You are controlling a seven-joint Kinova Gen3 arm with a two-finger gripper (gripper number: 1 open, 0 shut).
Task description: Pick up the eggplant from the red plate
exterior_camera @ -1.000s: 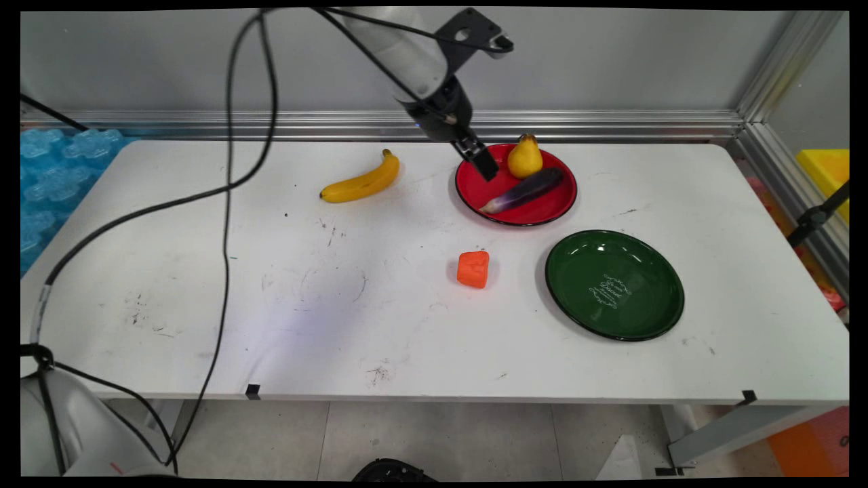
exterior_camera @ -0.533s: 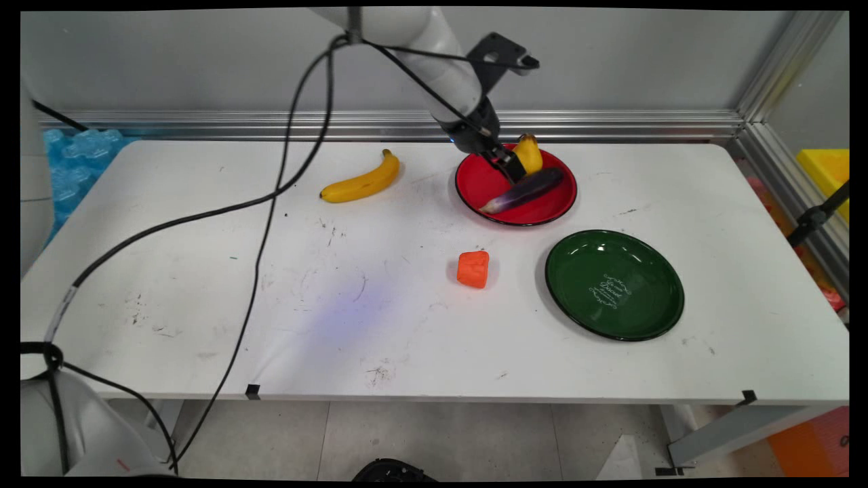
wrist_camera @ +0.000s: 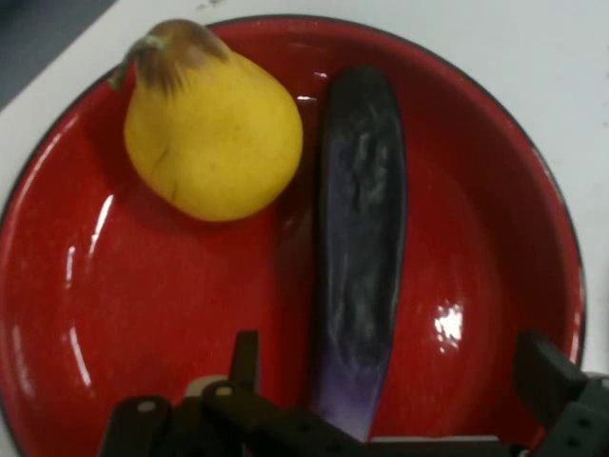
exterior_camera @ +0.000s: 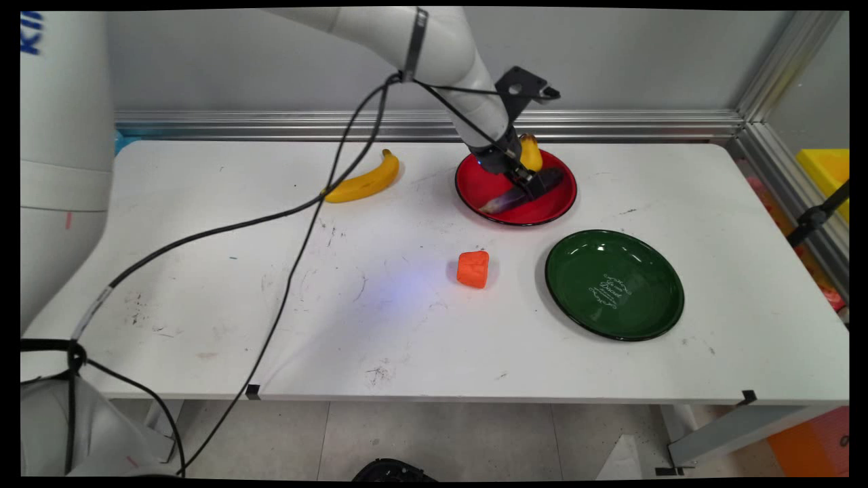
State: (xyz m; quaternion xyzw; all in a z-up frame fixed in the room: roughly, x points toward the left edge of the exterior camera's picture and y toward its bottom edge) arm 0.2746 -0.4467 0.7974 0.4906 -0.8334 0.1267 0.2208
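Observation:
My gripper [exterior_camera: 529, 184] is low over the red plate [exterior_camera: 479, 183], open, with its two fingers standing either side of the purple eggplant [exterior_camera: 500, 201]. In the hand view the gripper [wrist_camera: 395, 381] straddles the eggplant [wrist_camera: 362, 219], which lies lengthwise on the red plate [wrist_camera: 143, 286]. One finger [wrist_camera: 245, 357] is on its left and the other on its right, neither closed on it. A yellow pear [wrist_camera: 214, 133] rests beside the eggplant. In the main view the pear [exterior_camera: 531, 152] shows just behind the wrist.
A yellow banana [exterior_camera: 363, 181] lies on the table left of the red plate, with a black cable hanging across its near end. An orange block [exterior_camera: 473, 268] sits mid-table. An empty green plate [exterior_camera: 614, 285] stands to the right of it.
The gripper has moved right and down, from the red plate's left edge to down over the eggplant. The fruit and plates have stayed put.

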